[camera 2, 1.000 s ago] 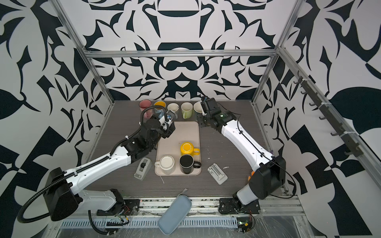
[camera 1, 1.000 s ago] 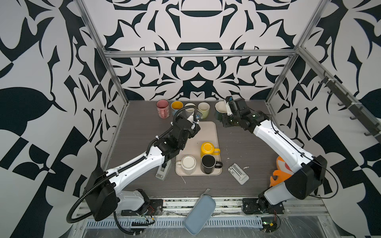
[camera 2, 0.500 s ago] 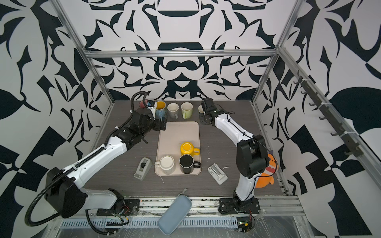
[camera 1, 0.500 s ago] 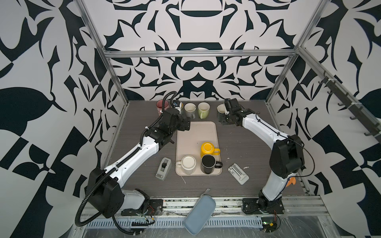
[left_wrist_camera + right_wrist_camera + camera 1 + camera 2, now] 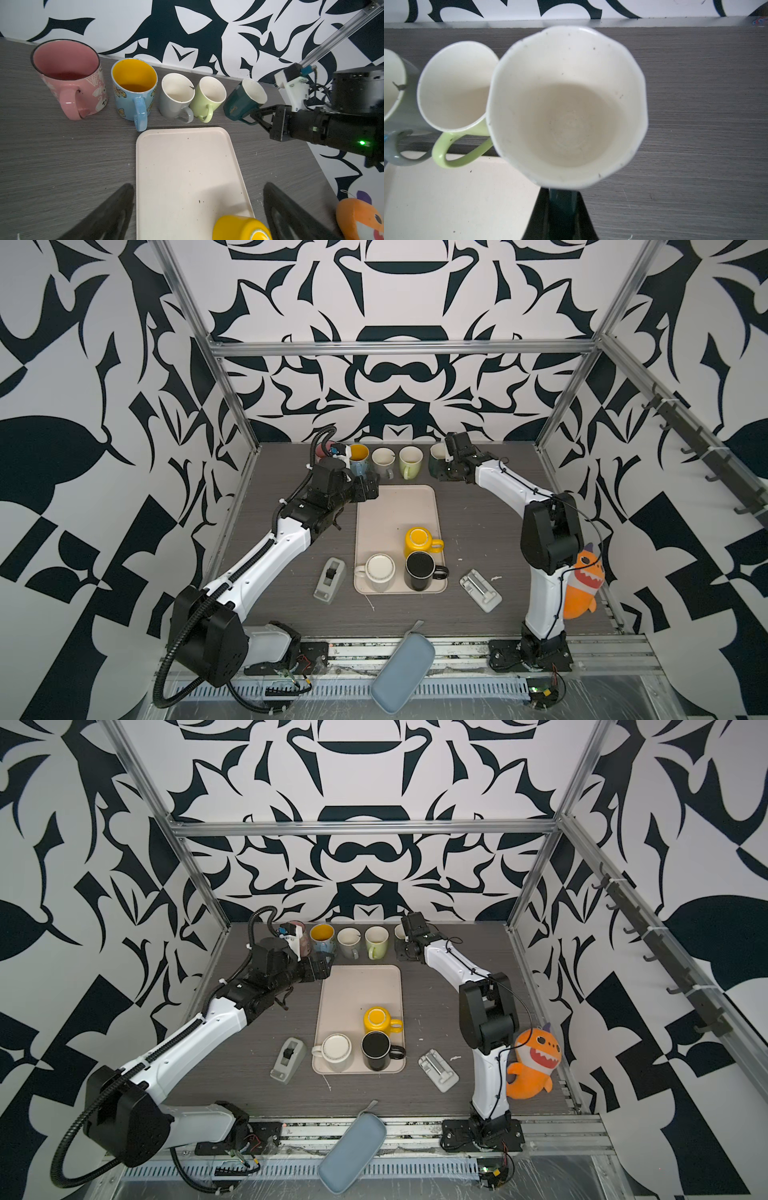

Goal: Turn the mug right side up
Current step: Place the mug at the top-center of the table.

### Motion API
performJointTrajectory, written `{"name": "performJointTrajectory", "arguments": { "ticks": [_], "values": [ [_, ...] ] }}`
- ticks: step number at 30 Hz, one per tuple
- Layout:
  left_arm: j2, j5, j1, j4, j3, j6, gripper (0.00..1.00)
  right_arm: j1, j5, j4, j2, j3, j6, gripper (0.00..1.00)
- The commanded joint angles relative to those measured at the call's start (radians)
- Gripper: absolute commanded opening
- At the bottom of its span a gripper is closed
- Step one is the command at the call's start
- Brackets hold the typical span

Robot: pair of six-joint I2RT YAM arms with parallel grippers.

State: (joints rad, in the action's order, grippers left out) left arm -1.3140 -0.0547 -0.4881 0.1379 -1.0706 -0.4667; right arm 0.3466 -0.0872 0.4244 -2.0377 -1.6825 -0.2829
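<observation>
A dark green mug (image 5: 436, 452) (image 5: 399, 932) (image 5: 243, 101) with a white inside (image 5: 566, 104) stands mouth up at the right end of the back row. My right gripper (image 5: 444, 472) (image 5: 254, 116) (image 5: 560, 207) is shut on its handle. Whether the mug's base rests on the table I cannot tell. My left gripper (image 5: 372, 489) (image 5: 322, 965) (image 5: 197, 191) is open and empty over the far left corner of the cream tray (image 5: 395, 506). A yellow mug (image 5: 419, 541) (image 5: 241, 228) and a white mug (image 5: 379, 570) sit bottom up on the tray, beside a black mug (image 5: 419, 570).
The back row also holds a pink mug (image 5: 322, 450), a blue mug (image 5: 358, 458), a grey mug (image 5: 383, 460) and a light green mug (image 5: 410, 460), all mouth up. A tape dispenser (image 5: 330, 578), a white device (image 5: 480, 589), an orange plush (image 5: 584, 580) and a blue-grey case (image 5: 403, 672) lie nearer the front.
My left gripper has opened wider and drawn back leftward from the row of mugs. The right gripper has lowered the dark green mug, and its elbow has risen.
</observation>
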Motion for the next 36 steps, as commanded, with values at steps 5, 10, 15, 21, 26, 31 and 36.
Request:
{"name": "performJointTrajectory", "arguments": {
  "ticks": [5, 10, 15, 21, 26, 31, 36],
  "values": [
    [-0.003, 0.045, 0.012, -0.028, 0.019, -0.050, 1.00, -0.005, -0.002, -0.082, -0.013, -0.120, -0.013, 0.00],
    [-0.005, 0.051, 0.016, -0.032, 0.021, -0.053, 0.99, -0.006, -0.003, -0.079, -0.034, -0.132, -0.012, 0.00],
    [-0.005, 0.055, 0.019, -0.032, 0.022, -0.053, 1.00, -0.006, -0.004, -0.082, -0.052, -0.135, -0.016, 0.00],
    [-0.007, 0.055, 0.021, -0.033, 0.024, -0.053, 1.00, -0.006, -0.005, -0.072, -0.073, -0.148, -0.017, 0.02],
    [-0.011, 0.059, 0.022, -0.035, 0.022, -0.055, 0.99, -0.005, -0.002, -0.065, -0.076, -0.149, -0.018, 0.13],
    [-0.013, 0.063, 0.021, -0.037, 0.022, -0.055, 1.00, -0.006, 0.000, -0.062, -0.077, -0.143, -0.019, 0.25],
    [-0.010, 0.064, 0.021, -0.035, 0.023, -0.055, 1.00, -0.006, 0.001, -0.059, -0.073, -0.136, -0.025, 0.35]
  ]
}}
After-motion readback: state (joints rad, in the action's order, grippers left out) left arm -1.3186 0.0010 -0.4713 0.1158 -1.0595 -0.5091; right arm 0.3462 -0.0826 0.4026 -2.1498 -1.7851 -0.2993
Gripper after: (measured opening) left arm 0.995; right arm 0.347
